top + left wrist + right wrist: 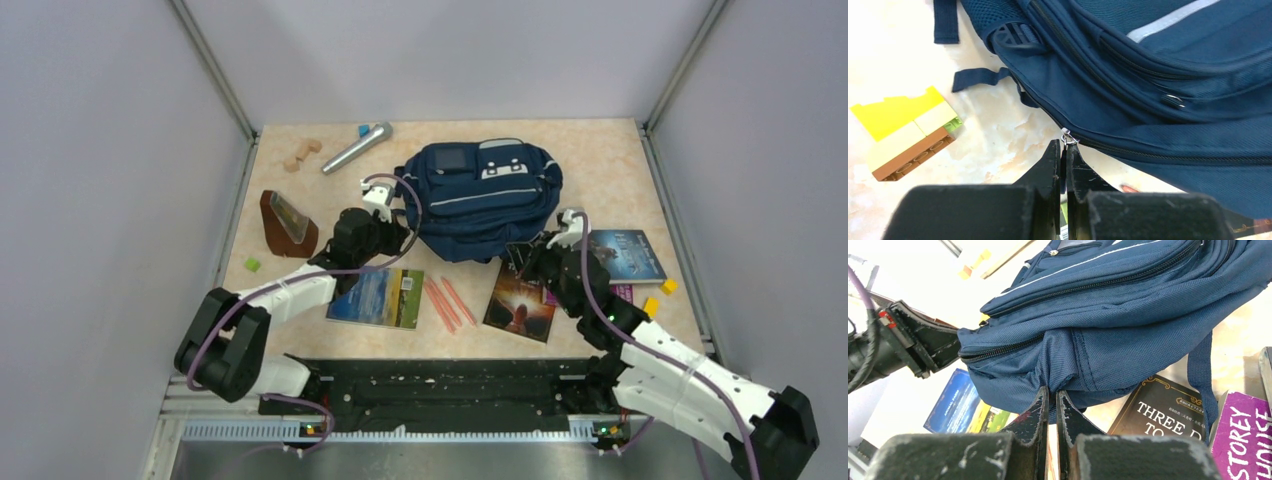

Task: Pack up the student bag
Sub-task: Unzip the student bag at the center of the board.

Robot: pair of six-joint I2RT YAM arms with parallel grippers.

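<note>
The left gripper (1063, 146) has its jaws closed on the small metal zipper pull (1067, 136) at the near-left end of the bag's lower zip. The student bag (480, 195) lies flat at the middle of the table (600, 160), toward the far edge. It is navy blue woven fabric with several zipped compartments, light grey stripes (470, 196) across the front, a white patch (497, 170) on the pocket, mesh padding and loose dark straps at its edges. The zips in view are closed. At its near-right edge the right gripper (1052, 392) is pinched shut on a fold of the bag's fabric just below the lowest zip, which puckers there. A dark-covered book (1160, 412) lies just beside it.
</note>
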